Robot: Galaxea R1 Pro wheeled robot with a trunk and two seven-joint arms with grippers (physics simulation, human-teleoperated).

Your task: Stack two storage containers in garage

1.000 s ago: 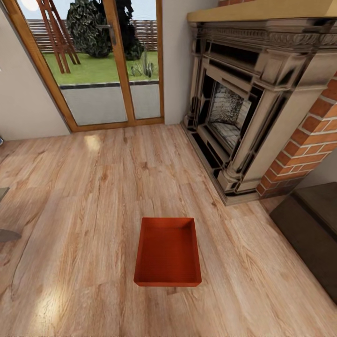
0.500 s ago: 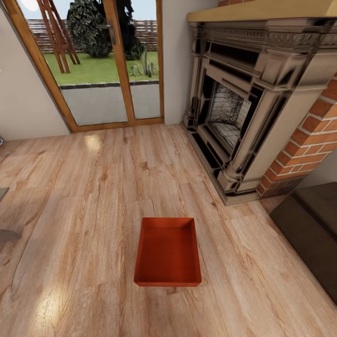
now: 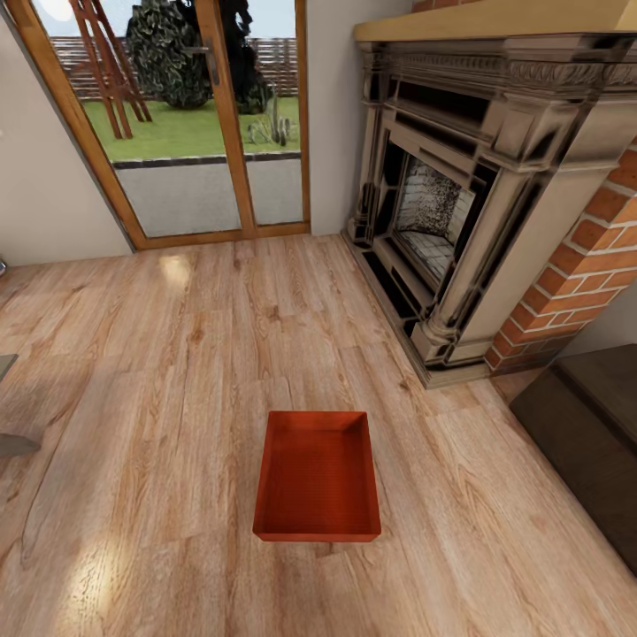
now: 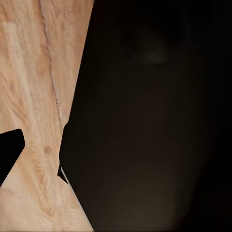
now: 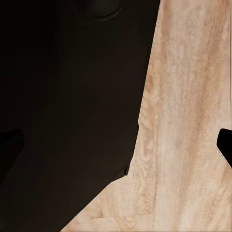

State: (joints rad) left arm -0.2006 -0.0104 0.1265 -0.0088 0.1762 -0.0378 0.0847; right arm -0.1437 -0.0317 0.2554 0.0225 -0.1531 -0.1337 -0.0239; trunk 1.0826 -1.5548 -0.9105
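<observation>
Wood floor [image 3: 159,354] spans the living room; the fireplace [image 3: 460,203] stands right. One bin [image 3: 317,478] lies centred ahead, untouched. Gripper spread cannot be told. Approaching skewed could shove the bin away.

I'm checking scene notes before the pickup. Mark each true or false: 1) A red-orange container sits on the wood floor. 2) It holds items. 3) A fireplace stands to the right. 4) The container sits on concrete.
1) True: the storage container rests on the wood-plank floor.
2) False: it is empty.
3) True: the fireplace is right of it in the head view.
4) False: the floor under it is light wood planks.
</observation>
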